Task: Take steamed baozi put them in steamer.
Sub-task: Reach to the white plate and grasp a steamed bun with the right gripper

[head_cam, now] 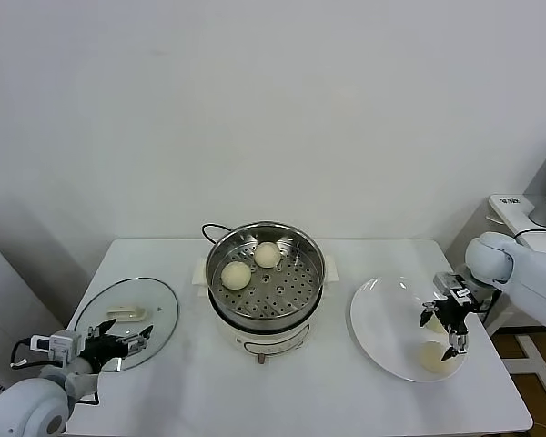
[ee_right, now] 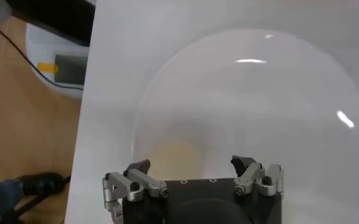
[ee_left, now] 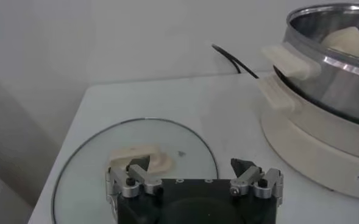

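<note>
The steel steamer (head_cam: 264,284) stands mid-table on its white base, and two pale baozi (head_cam: 236,275) (head_cam: 267,254) lie on its perforated tray. On the white plate (head_cam: 382,319) to the right lies another baozi (head_cam: 434,357). A further pale one (head_cam: 431,321) is partly hidden behind my right gripper (head_cam: 444,332). That gripper hangs open just above the plate's right side and holds nothing. In the right wrist view a blurred baozi (ee_right: 176,155) lies ahead of the open right gripper (ee_right: 191,165). My left gripper (head_cam: 132,341) rests open by the lid.
A round glass lid (head_cam: 127,320) with a white handle (ee_left: 139,159) lies flat at the table's left, under the left gripper (ee_left: 191,165). The steamer's black cord (ee_left: 234,59) runs behind the pot. The table's right edge is close beside the plate.
</note>
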`<state>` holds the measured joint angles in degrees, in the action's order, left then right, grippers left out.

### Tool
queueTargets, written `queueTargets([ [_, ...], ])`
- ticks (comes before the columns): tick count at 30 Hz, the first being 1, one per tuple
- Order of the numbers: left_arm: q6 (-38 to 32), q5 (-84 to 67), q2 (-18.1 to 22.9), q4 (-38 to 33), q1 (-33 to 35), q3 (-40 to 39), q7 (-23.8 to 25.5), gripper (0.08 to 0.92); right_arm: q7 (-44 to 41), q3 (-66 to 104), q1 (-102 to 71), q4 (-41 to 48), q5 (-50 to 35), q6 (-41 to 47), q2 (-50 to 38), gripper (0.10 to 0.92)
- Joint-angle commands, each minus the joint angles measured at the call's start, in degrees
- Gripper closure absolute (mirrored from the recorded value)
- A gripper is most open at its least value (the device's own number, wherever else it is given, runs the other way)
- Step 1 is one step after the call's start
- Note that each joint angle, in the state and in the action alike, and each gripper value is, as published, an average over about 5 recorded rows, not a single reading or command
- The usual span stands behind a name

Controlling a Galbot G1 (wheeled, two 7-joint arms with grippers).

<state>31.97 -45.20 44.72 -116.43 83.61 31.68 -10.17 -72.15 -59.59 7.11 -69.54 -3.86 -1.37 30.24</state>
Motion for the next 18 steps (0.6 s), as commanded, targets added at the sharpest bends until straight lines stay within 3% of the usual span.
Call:
queueTargets([
  [1, 0.04, 0.06, 0.03, 0.04, -0.01, -0.1, 0.0, 0.177, -0.3, 5.4, -5.92, 0.5, 4.12, -1.59, -0.47, 0.203],
  [7, 0.1, 0.09, -0.05, 0.01, -0.01, -0.12, -0.05, 0.177, -0.46, 7.25, -7.76, 0.92, 4.41, -1.09, 0.01, 0.269],
  [18, 0.15, 0.12, -0.05, -0.16, 0.1, -0.1, -0.14, 0.177, -1.83, 8.04, -8.19, 1.35, 4.14, 0.2, 0.54, 0.538],
])
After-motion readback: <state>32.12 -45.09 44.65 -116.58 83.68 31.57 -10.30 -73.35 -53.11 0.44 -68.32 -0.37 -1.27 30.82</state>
